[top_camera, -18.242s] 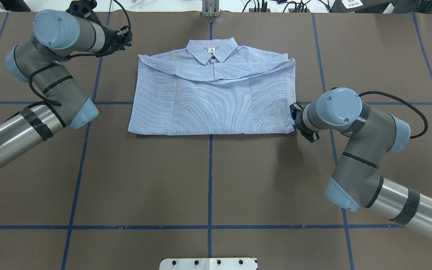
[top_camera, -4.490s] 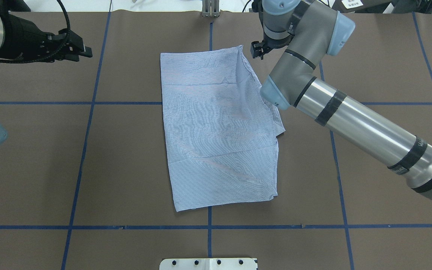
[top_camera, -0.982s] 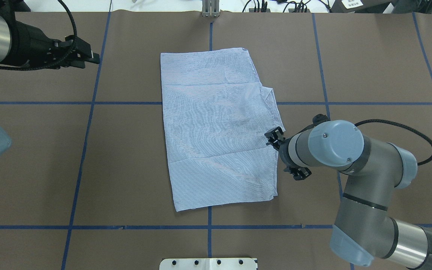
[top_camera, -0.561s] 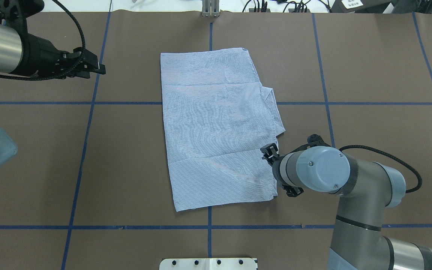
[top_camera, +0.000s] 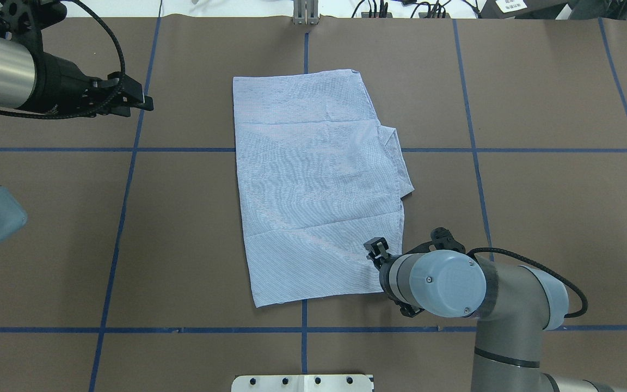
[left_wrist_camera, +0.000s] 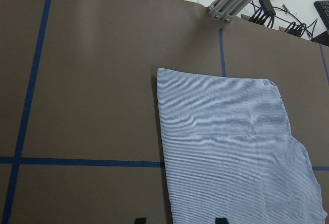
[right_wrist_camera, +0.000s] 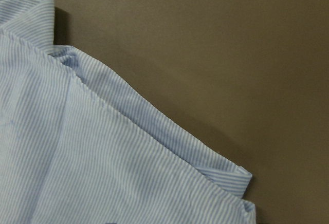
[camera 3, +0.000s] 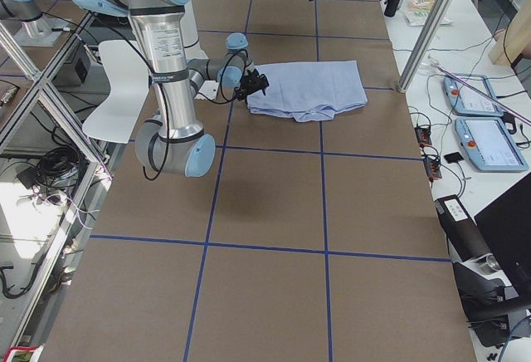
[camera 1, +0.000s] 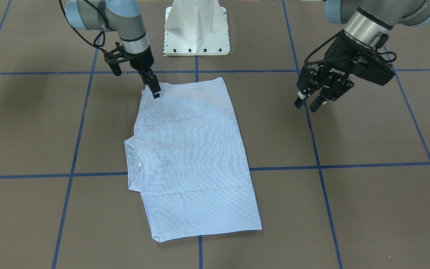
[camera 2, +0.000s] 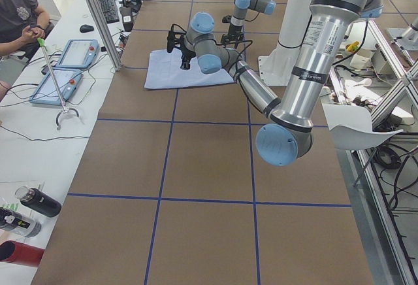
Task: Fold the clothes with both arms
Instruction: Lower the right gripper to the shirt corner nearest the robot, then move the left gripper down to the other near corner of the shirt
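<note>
Brown paper-covered worktop point(top_camera: 183, 228), crossed by blue tape lines point(top_camera: 128, 218), carries the light blue-and-white finely striped shirt point(top_camera: 313, 185), folded into a long rectangle and lying flat near the middle. A folded collar edge point(top_camera: 399, 160) sticks out along the side towards my right arm. I have the black right gripper point(camera 1: 154, 89) down over the shirt's corner nearest the robot on that side. Its jaws are apart, but from my screens I cannot tell whether they touch the cloth. The right wrist view shows only layered striped edges against the brown paper. My black left gripper point(camera 1: 307, 105) hangs above bare worktop well apart from the shirt, jaws spread and holding nothing.
</note>
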Controlling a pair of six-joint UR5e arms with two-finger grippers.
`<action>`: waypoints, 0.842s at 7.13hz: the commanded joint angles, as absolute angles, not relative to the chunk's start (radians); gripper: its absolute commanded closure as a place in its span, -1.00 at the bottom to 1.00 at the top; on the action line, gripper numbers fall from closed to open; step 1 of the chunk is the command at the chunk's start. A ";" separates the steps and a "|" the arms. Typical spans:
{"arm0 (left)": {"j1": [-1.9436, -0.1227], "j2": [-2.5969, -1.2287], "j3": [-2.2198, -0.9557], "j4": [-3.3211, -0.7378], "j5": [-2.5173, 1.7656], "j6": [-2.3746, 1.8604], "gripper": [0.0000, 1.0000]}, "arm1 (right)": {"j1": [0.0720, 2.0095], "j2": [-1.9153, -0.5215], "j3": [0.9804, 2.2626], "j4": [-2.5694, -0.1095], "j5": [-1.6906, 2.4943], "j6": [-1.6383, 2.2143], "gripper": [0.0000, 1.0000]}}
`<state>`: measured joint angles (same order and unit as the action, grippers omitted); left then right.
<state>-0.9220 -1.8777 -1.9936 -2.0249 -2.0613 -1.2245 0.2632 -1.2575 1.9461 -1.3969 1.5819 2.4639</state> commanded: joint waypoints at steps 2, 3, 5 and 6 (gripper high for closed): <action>-0.922 -1.878 -1.997 -2.025 -2.060 -1.226 -0.08 | 0.256 -1.261 1.928 -1.413 1.583 2.459 -0.87; -0.922 -1.878 -2.002 -2.025 -2.060 -1.226 -0.08 | 0.261 -1.259 1.934 -1.439 1.585 2.453 -0.85; -0.923 -1.879 -2.006 -2.025 -2.060 -1.229 -0.09 | 0.258 -1.258 1.928 -1.465 1.575 2.451 -0.69; -0.926 -1.878 -2.006 -2.025 -2.060 -1.227 -0.09 | 0.259 -1.258 1.927 -1.463 1.575 2.451 -0.63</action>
